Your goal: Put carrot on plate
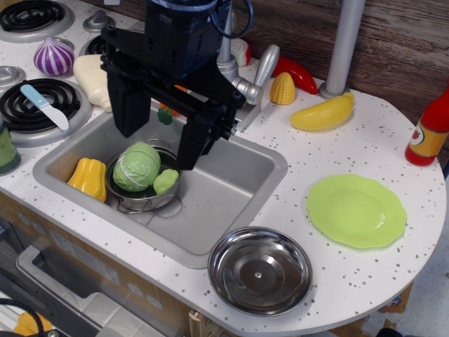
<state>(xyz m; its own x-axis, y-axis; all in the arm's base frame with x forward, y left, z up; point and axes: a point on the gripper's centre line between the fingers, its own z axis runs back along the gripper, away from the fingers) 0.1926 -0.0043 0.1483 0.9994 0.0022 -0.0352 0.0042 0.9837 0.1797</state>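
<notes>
Green plate, one, lies bare; one carrot sits half-hidden behind the single spread, empty hand.

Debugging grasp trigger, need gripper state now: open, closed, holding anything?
Gripper: open, jaws spread wide above the sink, holding nothing. The carrot is mostly hidden behind it, between the jaws but not clamped.

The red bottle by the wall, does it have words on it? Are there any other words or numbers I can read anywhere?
Red bottle: it has a yellow label with a round picture, but any writing on it is too small and blurred to read.
Everything else, such as the green plate, the sink and the gripper: no words, numbers or signs show.
</notes>
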